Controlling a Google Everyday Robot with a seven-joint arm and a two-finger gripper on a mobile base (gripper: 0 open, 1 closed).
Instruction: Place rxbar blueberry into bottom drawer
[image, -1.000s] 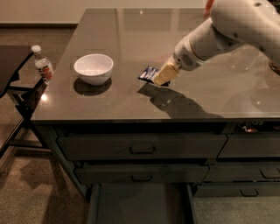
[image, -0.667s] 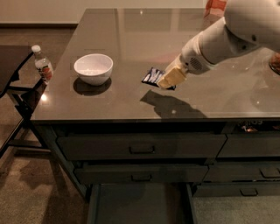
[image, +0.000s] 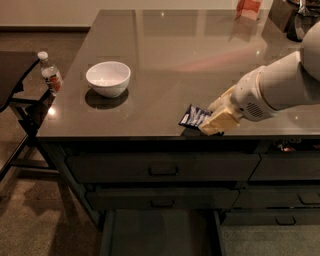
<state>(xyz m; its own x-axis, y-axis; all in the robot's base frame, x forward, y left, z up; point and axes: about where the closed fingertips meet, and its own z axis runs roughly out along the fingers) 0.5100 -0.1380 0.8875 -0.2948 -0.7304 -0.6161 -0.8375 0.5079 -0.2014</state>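
Observation:
My gripper (image: 209, 121) is shut on the rxbar blueberry (image: 193, 116), a small dark blue wrapper with white markings. It holds the bar just above the front edge of the dark countertop (image: 175, 60), right of centre. The white arm reaches in from the right. The bottom drawer (image: 160, 232) stands pulled open below, its flat grey floor showing at the bottom of the view, straight under the bar and a little to the left.
A white bowl (image: 108, 78) sits on the counter's left part. A water bottle (image: 51, 76) stands on a dark side table at the left. Two shut drawers with black bar handles (image: 163, 171) lie above the open one. An orange packet (image: 247, 8) is at the back.
The gripper has carried the bar from the middle of the counter toward the front edge and slightly right, and it now hangs over the edge above the open drawer.

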